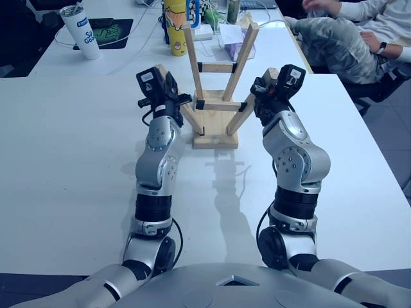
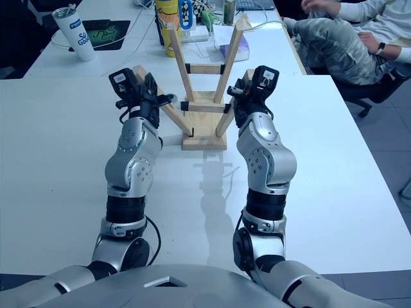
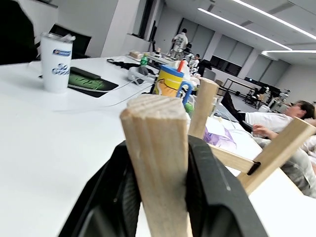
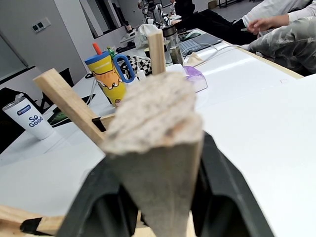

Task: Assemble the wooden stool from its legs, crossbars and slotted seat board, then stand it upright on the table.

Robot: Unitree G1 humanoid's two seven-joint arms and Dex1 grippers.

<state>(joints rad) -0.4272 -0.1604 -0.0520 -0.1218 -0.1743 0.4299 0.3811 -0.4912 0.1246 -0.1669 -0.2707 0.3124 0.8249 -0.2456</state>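
The wooden stool (image 1: 215, 102) stands upside down, its slotted seat board (image 1: 216, 138) flat on the white table (image 1: 70, 160) and its legs pointing up and splayed. One crossbar joins the two far legs; the near crossbar's left end is still free of the near left leg. My left gripper (image 1: 172, 97) is shut on the near left leg (image 3: 158, 148), close to that leg's free end. My right gripper (image 1: 260, 96) is shut on the near right leg (image 4: 155, 143) in the same way. The black fingers (image 3: 111, 197) press both sides of the wood. The two far legs (image 1: 192, 58) rise free between my arms.
On a second table behind stand a white tumbler (image 1: 82, 31), a green-and-black mat (image 1: 109, 32), a yellow cup with a blue handle (image 1: 174, 25) and cables. The table's right edge (image 1: 379, 160) is near my right arm.
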